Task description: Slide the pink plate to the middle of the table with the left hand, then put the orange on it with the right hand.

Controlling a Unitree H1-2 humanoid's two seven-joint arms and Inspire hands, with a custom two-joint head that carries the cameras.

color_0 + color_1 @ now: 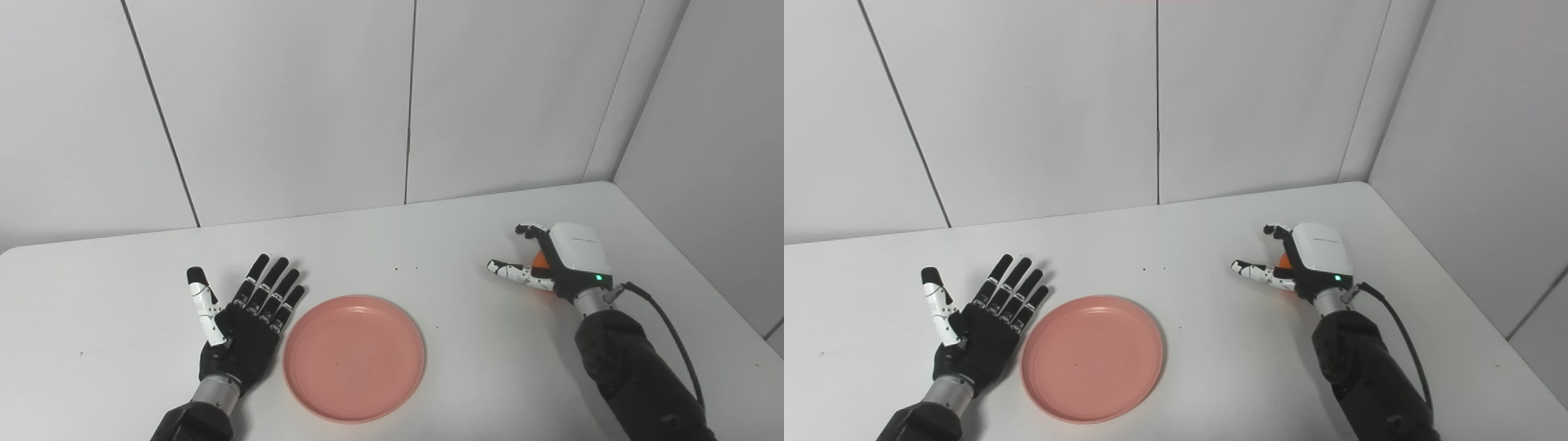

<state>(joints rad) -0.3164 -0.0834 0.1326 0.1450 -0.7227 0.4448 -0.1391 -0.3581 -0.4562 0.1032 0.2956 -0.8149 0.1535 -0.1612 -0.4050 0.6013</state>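
Left hand (245, 331) is laid flat, palm up, fingers spread straight, nothing held; its finger side sits just beside the left rim of the pink plate (354, 358), contact can't be confirmed. Plate is seen flat on the white table (429, 245), roughly mid-table, near the front edge, nothing on it. Bare tabletop is seen btwn plate and right hand, and behind the plate up to the wall.

Right hand (1304, 260) is curled over the orange (1285, 260), thumb stretched out toward the plate. Orange is mostly hidden by the hand's white back, only a sliver visible; firm grasp vs. loose cupping can't be told. Hand and orange sit near the table's right edge.
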